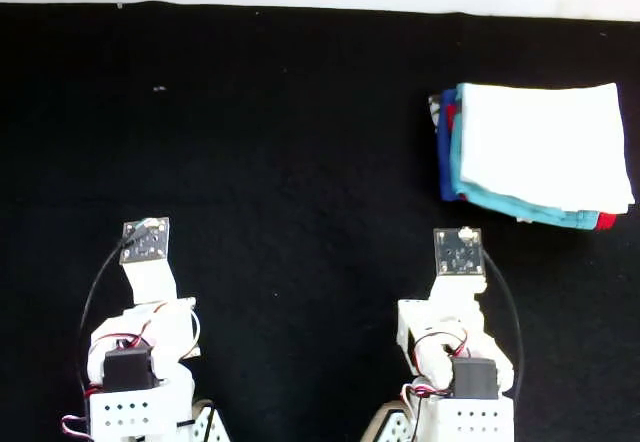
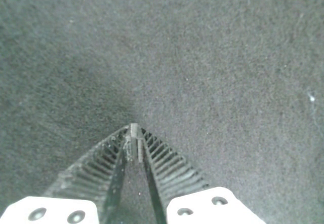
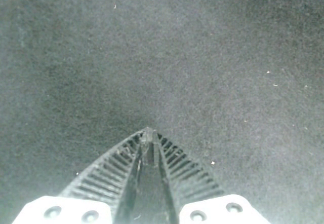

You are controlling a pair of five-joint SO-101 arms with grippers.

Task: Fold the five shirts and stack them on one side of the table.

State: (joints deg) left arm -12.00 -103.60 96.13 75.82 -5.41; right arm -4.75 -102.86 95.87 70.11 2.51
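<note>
The black table (image 1: 250, 112) lies bare across most of its width. The stack of folded shirts (image 1: 540, 152) sits at its far right side, topped by a white shirt (image 1: 545, 142). A teal edge (image 1: 485, 198), a blue edge (image 1: 445, 152) and a red edge (image 1: 605, 221) show beneath it. It looks like five layers, though the lowest is hard to count. One arm (image 1: 140, 362) and a second arm (image 1: 455, 372) sit folded at the near edge, well apart from the pile. The left gripper (image 2: 133, 133) and the right gripper (image 3: 148, 135) hang over bare cloth, jaws clenched on nothing. The task seems finished, so parking clear is right. Any tidying should press from above, as the lower edges jut unevenly.
</note>
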